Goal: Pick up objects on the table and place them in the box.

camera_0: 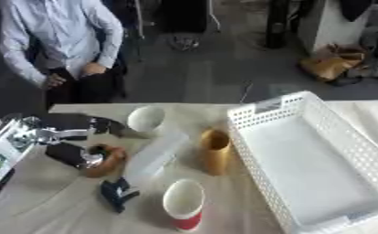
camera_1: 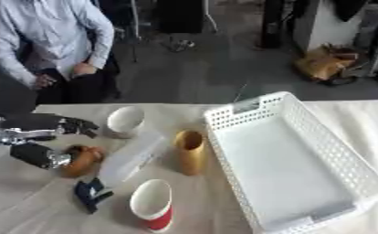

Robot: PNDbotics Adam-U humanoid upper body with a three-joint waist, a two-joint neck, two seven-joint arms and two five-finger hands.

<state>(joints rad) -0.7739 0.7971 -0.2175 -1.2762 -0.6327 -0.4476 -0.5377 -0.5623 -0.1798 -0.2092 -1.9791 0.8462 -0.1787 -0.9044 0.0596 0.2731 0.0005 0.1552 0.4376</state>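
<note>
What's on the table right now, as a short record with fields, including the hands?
box: white perforated basket, right side, nothing in it
left hand: at brown object, contact unclear
right hand: not in view
cups: white cup; red cup near front edge
others: tan tube, clear package, dark blue item

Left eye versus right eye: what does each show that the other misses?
Only the left eye shows a silver-and-green part of the left arm at the frame's left edge. Only the right eye shows the basket's near right corner and cloth beyond it. Both show the left hand at a brown object, a white cup, a clear bottle, a tan cup, a red cup and a dark blue item.
</note>
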